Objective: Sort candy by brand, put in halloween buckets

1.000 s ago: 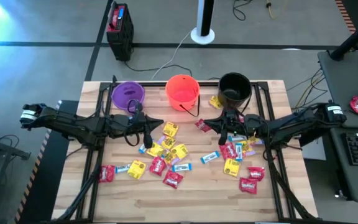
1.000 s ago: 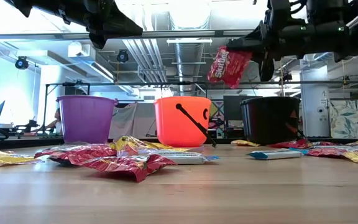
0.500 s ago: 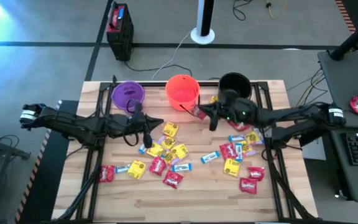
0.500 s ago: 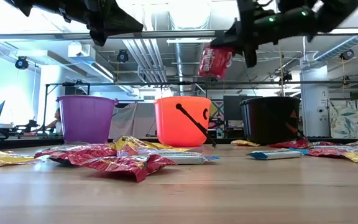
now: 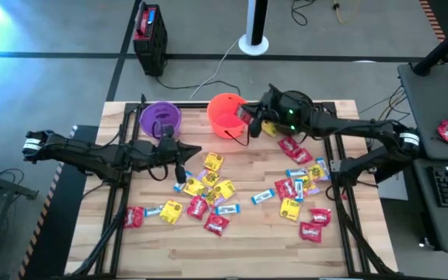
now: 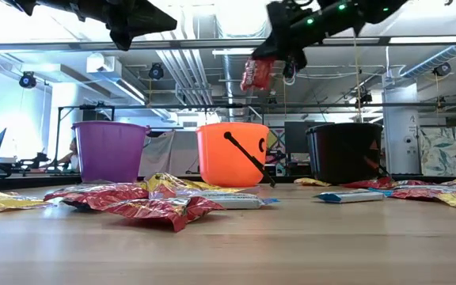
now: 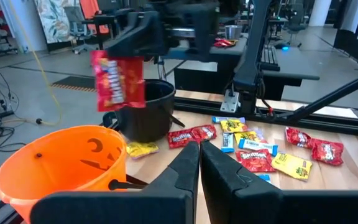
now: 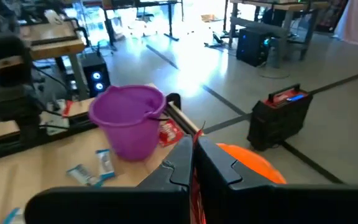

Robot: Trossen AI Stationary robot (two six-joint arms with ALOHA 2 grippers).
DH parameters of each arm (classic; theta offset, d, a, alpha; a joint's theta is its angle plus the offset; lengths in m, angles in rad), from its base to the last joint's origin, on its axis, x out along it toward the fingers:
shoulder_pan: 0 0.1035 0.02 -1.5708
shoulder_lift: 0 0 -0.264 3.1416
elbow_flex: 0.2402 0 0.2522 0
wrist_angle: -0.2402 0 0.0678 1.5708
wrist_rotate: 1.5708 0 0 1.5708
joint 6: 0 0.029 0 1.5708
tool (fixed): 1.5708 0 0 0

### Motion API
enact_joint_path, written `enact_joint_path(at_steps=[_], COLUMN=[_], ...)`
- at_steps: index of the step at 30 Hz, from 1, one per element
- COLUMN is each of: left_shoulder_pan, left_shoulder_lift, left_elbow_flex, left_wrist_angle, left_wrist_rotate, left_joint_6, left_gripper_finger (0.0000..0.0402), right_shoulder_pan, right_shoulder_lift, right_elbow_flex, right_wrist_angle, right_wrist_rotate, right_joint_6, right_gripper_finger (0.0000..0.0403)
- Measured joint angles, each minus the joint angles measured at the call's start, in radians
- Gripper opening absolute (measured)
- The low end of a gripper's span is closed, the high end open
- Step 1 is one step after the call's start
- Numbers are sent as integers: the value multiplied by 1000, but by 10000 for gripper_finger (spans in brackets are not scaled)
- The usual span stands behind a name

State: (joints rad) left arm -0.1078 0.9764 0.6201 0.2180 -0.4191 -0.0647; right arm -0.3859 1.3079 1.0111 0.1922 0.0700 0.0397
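Candy point(image 5: 208, 194) litters the wooden table point(image 5: 247, 241); right end effector point(image 6: 269, 62) pinches a red packet point(image 6: 257, 74) above the orange bucket point(image 6: 229, 154).

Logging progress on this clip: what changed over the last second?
The right gripper, shut on a red candy packet, carried it from near the black bucket to above the orange bucket. The left gripper, the purple bucket and the loose candy stayed put.

High view looks straight down on the whole table point(image 5: 232, 249); low view sits at tabletop level, facing across to the three buckets, orange bucket point(image 6: 230, 153) at frame centre. Both wrist views look forward from close in, sharing that orange bucket with the rest.
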Motion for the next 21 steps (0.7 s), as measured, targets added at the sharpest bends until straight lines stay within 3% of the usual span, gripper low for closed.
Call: enact_joint_path(at_steps=[9, 21], left_shoulder_pan=[0, 0], left_shoulder_lift=[0, 1], left_elbow_flex=[0, 0], left_wrist_angle=[-2, -3], left_wrist_rotate=[0, 0], left_joint_6=[0, 0], left_gripper_finger=[0, 0], right_shoulder_pan=[-55, -83], right_shoulder_lift=[204, 451], right_elbow_flex=[190, 345], right_wrist_angle=[-88, -137], right_wrist_rotate=[0, 0], right_joint_6=[-48, -59], right_gripper_finger=[8, 8])
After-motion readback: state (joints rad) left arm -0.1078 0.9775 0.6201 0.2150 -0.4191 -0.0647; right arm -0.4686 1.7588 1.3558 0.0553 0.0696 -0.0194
